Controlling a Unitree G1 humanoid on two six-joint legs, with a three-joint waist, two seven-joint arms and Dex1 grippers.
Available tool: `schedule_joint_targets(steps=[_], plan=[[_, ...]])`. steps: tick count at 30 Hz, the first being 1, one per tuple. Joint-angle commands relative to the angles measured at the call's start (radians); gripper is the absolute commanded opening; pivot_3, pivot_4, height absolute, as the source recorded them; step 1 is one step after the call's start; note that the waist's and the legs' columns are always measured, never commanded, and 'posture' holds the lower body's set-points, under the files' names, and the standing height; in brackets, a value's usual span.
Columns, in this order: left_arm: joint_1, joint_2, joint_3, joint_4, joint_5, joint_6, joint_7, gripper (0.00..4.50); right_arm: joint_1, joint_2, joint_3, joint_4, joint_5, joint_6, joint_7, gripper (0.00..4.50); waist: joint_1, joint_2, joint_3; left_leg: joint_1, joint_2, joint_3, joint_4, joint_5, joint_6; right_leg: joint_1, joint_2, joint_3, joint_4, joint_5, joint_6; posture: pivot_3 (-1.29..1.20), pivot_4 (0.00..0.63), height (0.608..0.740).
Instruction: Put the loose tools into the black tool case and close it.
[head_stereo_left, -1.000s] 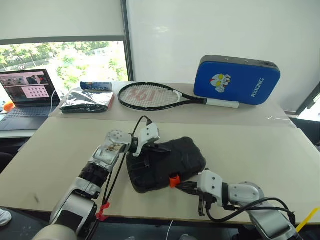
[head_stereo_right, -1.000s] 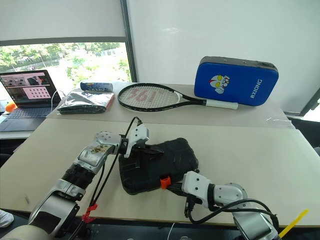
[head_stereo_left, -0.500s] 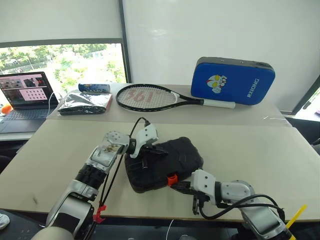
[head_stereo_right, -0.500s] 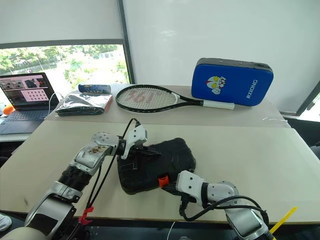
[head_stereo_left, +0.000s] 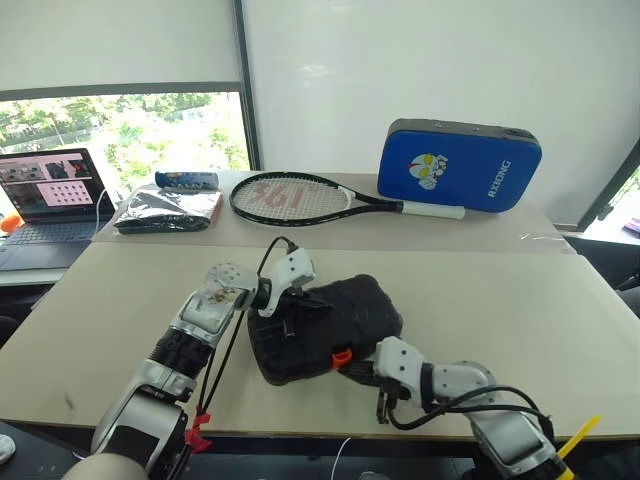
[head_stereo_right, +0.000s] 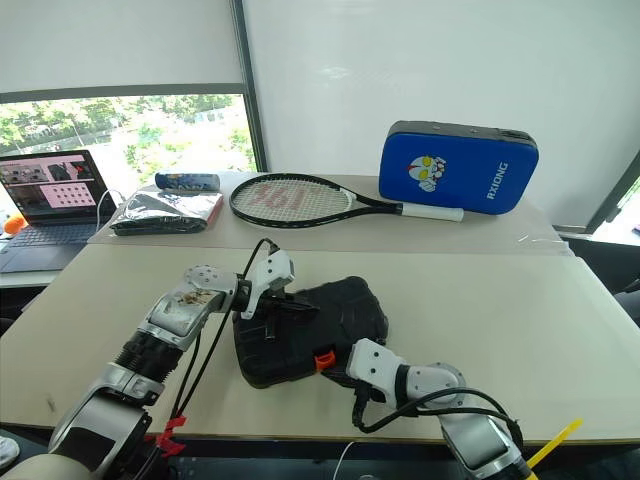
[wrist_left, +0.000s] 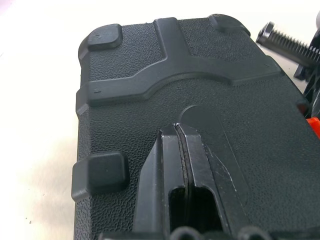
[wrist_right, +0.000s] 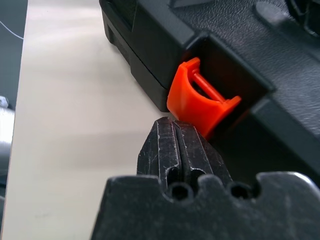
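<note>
**Black tool case: lid down, latch not yet snapped**

Change on record: right gripper (wrist_right: 176, 131) has crept in from the near-right toward the case's near edge; left gripper (wrist_left: 176, 134) unchanged; the camera itself has drifted.

- Black tool case (head_stereo_left: 325, 325): lies near the middle of the near table (head_stereo_left: 520, 300), lid down.
- Left gripper: fingers pressed together, tips resting on the lid's left part, holding nothing.
- Right gripper: fingers together, tips touching the orange latch (wrist_right: 197, 105), which stands out from its recess.
- Step in hand, by judgement: fastening.
- Next move calls for: a firm push flipping the latch home while the left steadies the lid.
</note>
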Motion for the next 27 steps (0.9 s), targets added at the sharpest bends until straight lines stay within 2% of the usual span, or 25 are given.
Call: schedule_joint_targets(steps=[1, 5, 8, 11, 13, 14, 15, 18, 20, 22, 27], plan=[[0.083, 0.003, -0.012, 0.042, 0.007, -0.031, -0.023, 0.03, -0.005, -0.012, -0.083, -0.082, 0.044, -0.001, -0.031, 0.00, -0.001, 0.000, 0.000, 0.000, 0.000, 0.000, 0.000, 0.000, 0.000, 0.000, 0.000, 0.000, 0.000, 0.000, 0.000, 0.00, 0.150, 0.740], [0.105, 0.013, 0.154, -0.009, -0.135, -0.152, -0.088, 0.03, 0.076, -0.091, -0.184, -0.147, 0.149, 0.003, 0.037, 0.00, 0.000, 0.001, 0.000, -0.003, 0.000, 0.000, -0.002, 0.000, 0.000, -0.003, 0.000, 0.001, -0.001, -0.001, 0.000, 0.00, 0.150, 0.740], [0.152, 0.094, 0.263, -0.068, -0.234, -0.114, -0.157, 0.03, 0.171, -0.155, -0.321, -0.171, 0.287, -0.037, 0.130, 0.00, 0.001, 0.000, 0.000, -0.009, 0.000, 0.000, -0.003, 0.000, 0.000, -0.008, 0.000, 0.000, -0.003, -0.001, -0.001, 0.00, 0.150, 0.740], [0.240, 0.212, 0.331, -0.125, -0.259, -0.112, -0.195, 0.59, 0.260, -0.209, -0.457, -0.153, 0.393, -0.100, 0.236, 0.66, -0.004, 0.001, 0.001, -0.020, 0.001, 0.000, -0.004, -0.001, 0.001, -0.019, 0.000, 0.000, -0.003, 0.003, -0.007, 0.00, 0.150, 0.740], [0.329, 0.283, 0.379, -0.144, -0.260, -0.159, -0.218, 1.28, 0.305, -0.243, -0.524, -0.110, 0.417, -0.144, 0.294, 1.36, -0.005, 0.002, 0.002, -0.019, 0.001, 0.000, -0.004, -0.003, 0.005, -0.019, 0.000, 0.000, -0.003, 0.003, -0.007, 0.00, 0.150, 0.740], [0.376, 0.310, 0.414, -0.154, -0.267, -0.174, -0.220, 1.80, 0.319, -0.252, -0.556, -0.085, 0.425, -0.177, 0.316, 1.83, -0.003, 0.002, 0.002, -0.019, 0.001, 0.000, -0.005, -0.003, 0.005, -0.018, -0.001, 0.000, -0.006, 0.003, -0.008, 0.00, 0.150, 0.740], [0.430, 0.335, 0.452, -0.158, -0.270, -0.201, -0.221, 2.05, 0.333, -0.261, -0.585, -0.055, 0.426, -0.207, 0.336, 2.11, 0.001, 0.002, 0.002, -0.019, 0.001, 0.001, -0.006, -0.003, 0.005, -0.017, -0.002, 0.000, -0.007, 0.003, -0.007, 0.00, 0.150, 0.740], [0.563, 0.382, 0.556, -0.132, -0.251, -0.313, -0.191, 3.19, 0.369, -0.279, -0.661, 0.038, 0.421, -0.304, 0.393, 3.15, 0.007, 0.001, 0.003, -0.019, 0.001, 0.001, -0.005, -0.004, 0.004, -0.016, -0.004, -0.001, -0.008, 0.003, -0.007, 0.00, 0.150, 0.740], [0.606, 0.389, 0.586, -0.129, -0.250, -0.343, -0.168, 3.67, 0.382, -0.285, -0.683, 0.075, 0.423, -0.337, 0.416, 3.62, 0.018, 0.000, 0.004, -0.019, 0.001, 0.001, -0.005, -0.004, 0.004, -0.016, -0.004, -0.002, -0.008, 0.003, -0.007, 0.00, 0.150, 0.740], [0.654, 0.394, 0.618, -0.138, -0.238, -0.369, -0.133, 4.42, 0.393, -0.294, -0.705, 0.119, 0.418, -0.372, 0.436, 4.41, 0.029, 0.001, 0.004, -0.019, 0.001, 0.001, -0.004, -0.004, 0.004, -0.016, -0.004, -0.002, -0.008, 0.003, -0.007, 0.00, 0.150, 0.740], [0.750, 0.394, 0.675, -0.182, -0.223, -0.455, -0.081, 4.47, 0.385, -0.299, -0.726, 0.214, 0.398, -0.448, 0.445, 4.46, 0.029, 0.001, 0.004, -0.018, 0.002, 0.003, -0.004, -0.004, 0.004, -0.016, -0.004, -0.002, -0.009, 0.003, -0.007, 0.00, 0.150, 0.740]])
